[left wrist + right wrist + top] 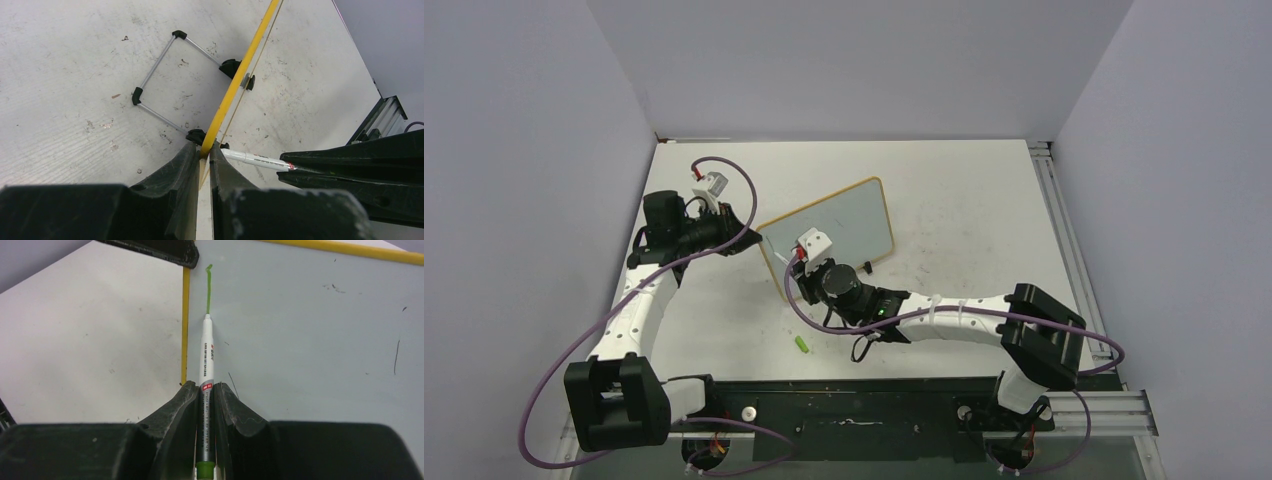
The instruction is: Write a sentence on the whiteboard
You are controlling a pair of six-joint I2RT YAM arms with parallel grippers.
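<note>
Progress check: barely anything has been written yet. The whiteboard (854,218) is propped up on its wire stand (155,64) around the middle of the table (984,210). Its yellow frame is clamped at the edge by the left gripper (204,150), so it looks like it's being steadied for writing. A white marker (206,350) is pinched tight in the right gripper (205,387), with the tip set against the board just beside the frame's side edge. Only one short green stroke (208,290) can be seen there, probably the first bit of a first letter, so pretty much the whole sentence is left to be done. A small green cap (803,344), presumably the marker's, is seen lying on the table near the arms. A few dark specks are scattered over the board too, nothing readable.
</note>
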